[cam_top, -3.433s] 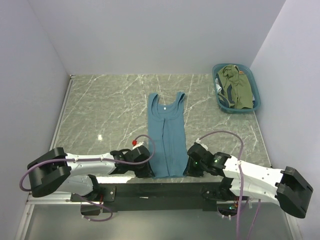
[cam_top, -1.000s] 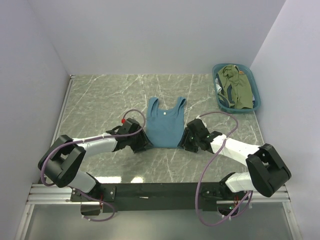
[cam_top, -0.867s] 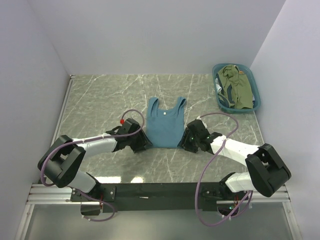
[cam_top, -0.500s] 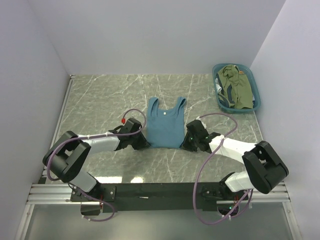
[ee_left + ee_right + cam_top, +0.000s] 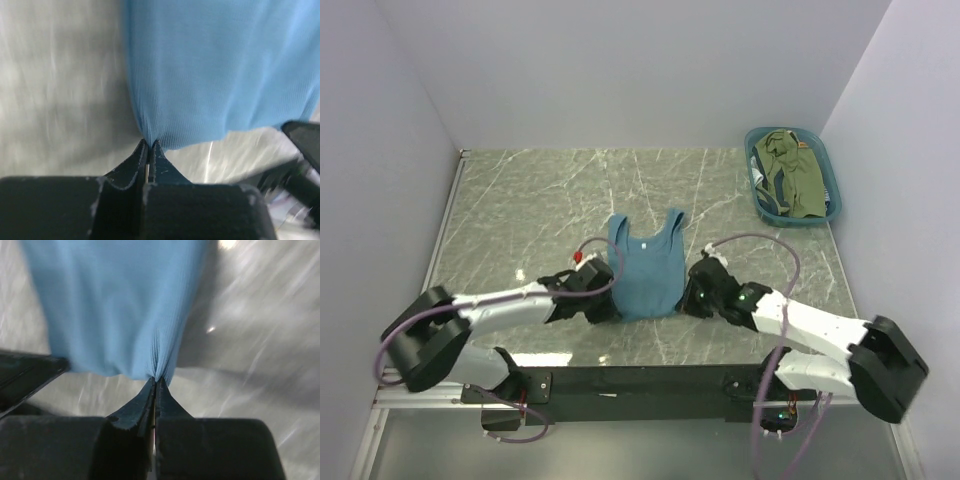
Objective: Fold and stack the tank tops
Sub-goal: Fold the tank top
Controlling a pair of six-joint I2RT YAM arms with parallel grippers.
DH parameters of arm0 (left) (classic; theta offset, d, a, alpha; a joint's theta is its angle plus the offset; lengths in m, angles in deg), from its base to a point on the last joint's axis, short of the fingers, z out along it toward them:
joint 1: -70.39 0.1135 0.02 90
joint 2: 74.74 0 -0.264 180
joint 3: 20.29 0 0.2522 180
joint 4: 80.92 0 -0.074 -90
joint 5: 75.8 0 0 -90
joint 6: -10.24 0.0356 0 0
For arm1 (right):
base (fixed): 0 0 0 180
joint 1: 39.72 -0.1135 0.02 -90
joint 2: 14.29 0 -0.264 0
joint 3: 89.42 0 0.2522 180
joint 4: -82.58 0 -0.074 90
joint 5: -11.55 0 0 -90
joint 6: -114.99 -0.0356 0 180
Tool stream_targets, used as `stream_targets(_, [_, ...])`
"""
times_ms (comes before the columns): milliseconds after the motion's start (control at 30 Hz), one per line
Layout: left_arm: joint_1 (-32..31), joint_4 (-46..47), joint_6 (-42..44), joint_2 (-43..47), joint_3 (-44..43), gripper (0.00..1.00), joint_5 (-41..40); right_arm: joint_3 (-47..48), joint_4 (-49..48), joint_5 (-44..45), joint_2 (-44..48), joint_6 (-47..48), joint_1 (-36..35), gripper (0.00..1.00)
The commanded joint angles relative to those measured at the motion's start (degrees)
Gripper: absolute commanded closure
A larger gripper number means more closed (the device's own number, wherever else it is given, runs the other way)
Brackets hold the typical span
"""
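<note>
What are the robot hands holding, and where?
Both hold the blue tank top: the left gripper pinches its near left corner, the right gripper its near right corner.

The table (image 5: 520,200) has a grey-green marble-look top, run through with thin white veins. Three plain, pale lilac-grey walls box it in: the back wall (image 5: 640,70) along the far edge, the left wall (image 5: 375,150) and the right wall (image 5: 910,140) slanting in at the sides. A pale metal strip (image 5: 447,215) lines the table's left edge, and a black rail (image 5: 425,388) runs along the near edge. Below that lies a dull grey floor (image 5: 620,455). The light is soft and even, and small bright glints (image 5: 211,330) show on the polished top.
</note>
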Motion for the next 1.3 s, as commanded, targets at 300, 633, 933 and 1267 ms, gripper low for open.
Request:
stream_targets(300, [-3.12, -17.24, -3.64, 18.5, -3.42, 1.0, -3.3, 5.2, 15.31, 5.91, 13.91, -6.12, -9.67, 1.0])
stream_targets(633, [17.98, -7.76, 10.94, 2.34, -21.25, 1.0, 6.81, 27.24, 8.9, -5.76, -5.67, 10.76, 11.06, 1.0])
stream_targets(933, [28.54, -2.04, 15.79, -35.18, -51.41, 0.23, 15.34, 56.8, 11.18, -11.84, -39.87, 16.92, 24.17, 0.6])
stream_targets(1267, [30.48, -2.65, 15.09, -25.29, -40.91, 0.21, 6.57, 47.51, 8.73, -5.95, -33.58, 18.24, 25.32, 0.37])
